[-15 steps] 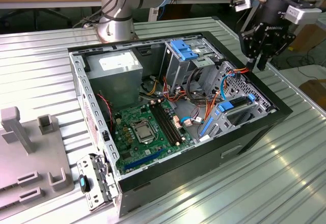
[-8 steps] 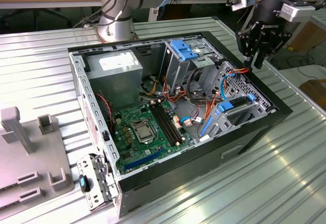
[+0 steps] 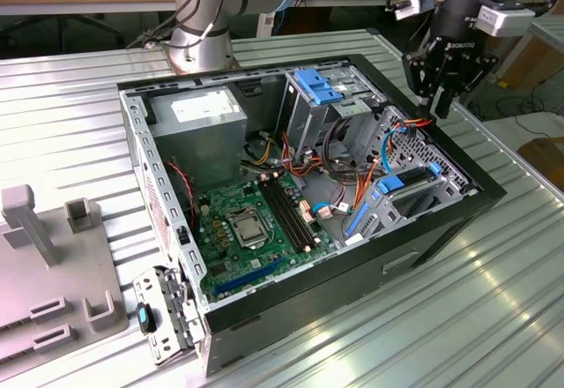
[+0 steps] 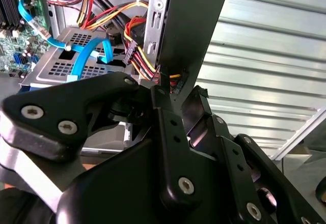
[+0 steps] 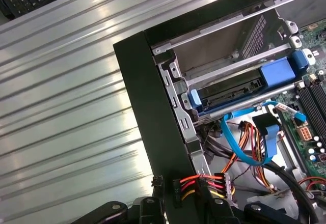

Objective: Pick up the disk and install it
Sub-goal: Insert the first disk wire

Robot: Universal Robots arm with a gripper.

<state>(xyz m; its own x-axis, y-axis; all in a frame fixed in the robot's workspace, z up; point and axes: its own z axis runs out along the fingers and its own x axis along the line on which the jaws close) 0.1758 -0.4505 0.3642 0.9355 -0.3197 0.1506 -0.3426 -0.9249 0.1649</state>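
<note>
In the exterior view we see the gripper (image 3: 439, 104) poised over the middle of the computer case's right edge. The disk (image 3: 407, 183) lies below it in the corner drive bay, its long edge running from that wall toward the motherboard (image 3: 247, 225). In the second wrist view coloured wires (image 4: 137, 35) crowd the gripper (it is part open, but we cannot tell whether it is holding anything). In the first wrist view the disk (image 5: 224, 95) looks grey, framed in bright blue, flat between rails.
</note>
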